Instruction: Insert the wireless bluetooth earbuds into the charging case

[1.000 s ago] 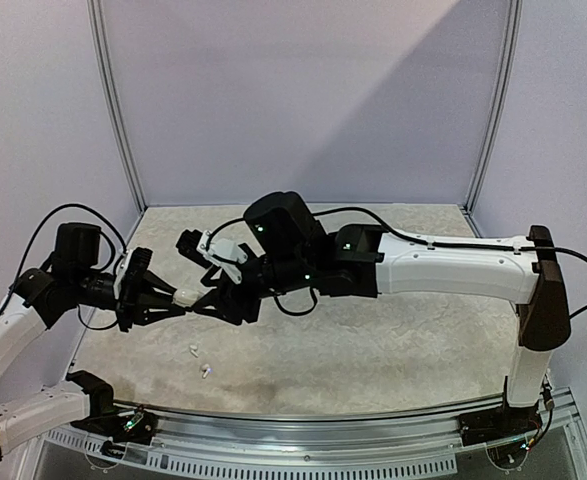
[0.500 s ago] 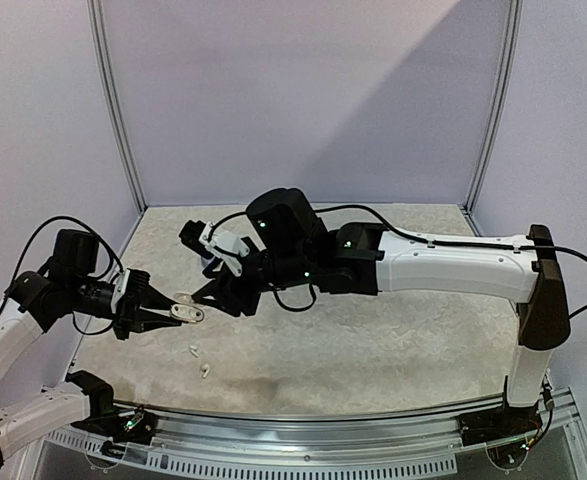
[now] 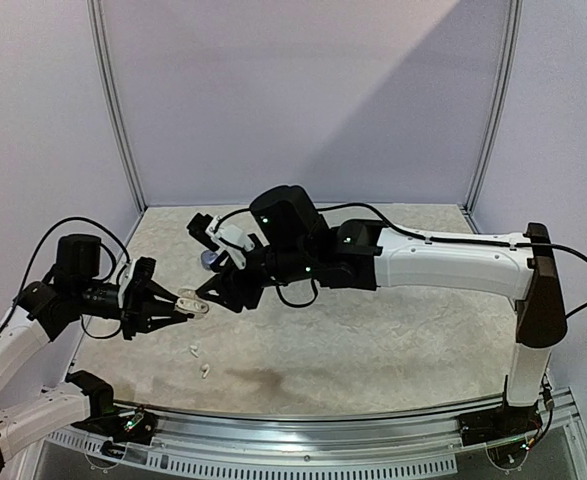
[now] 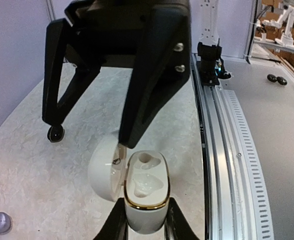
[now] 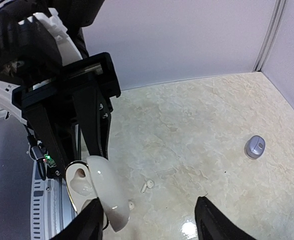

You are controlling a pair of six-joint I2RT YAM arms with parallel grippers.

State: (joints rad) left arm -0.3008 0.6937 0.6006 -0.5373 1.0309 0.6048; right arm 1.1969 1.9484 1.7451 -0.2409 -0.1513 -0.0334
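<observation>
A white pebble-like charging case (image 4: 145, 192) with a gold rim is held upright above the table in my left gripper (image 4: 145, 222), which is shut on its base. Its lid (image 4: 104, 167) hangs open to the left and both sockets are empty. My right gripper (image 5: 152, 225) is open, and one black finger (image 4: 141, 90) reaches down to the lid's hinge edge. Two tiny white earbuds (image 5: 147, 186) (image 5: 131, 205) lie on the table below the case. In the top view they lie at the front left (image 3: 193, 350) (image 3: 205, 371), with the case (image 3: 193, 302) between both grippers.
A small round grey-lavender object (image 5: 255, 147) lies on the beige mat behind the grippers; it also shows in the top view (image 3: 206, 259). A metal rail (image 4: 227, 150) runs along the table's near edge. Purple walls (image 3: 303, 90) close the back and sides.
The two grippers were pressed together at the case; now they are slightly apart and the lid stands open. My left gripper barely moved with the case.
</observation>
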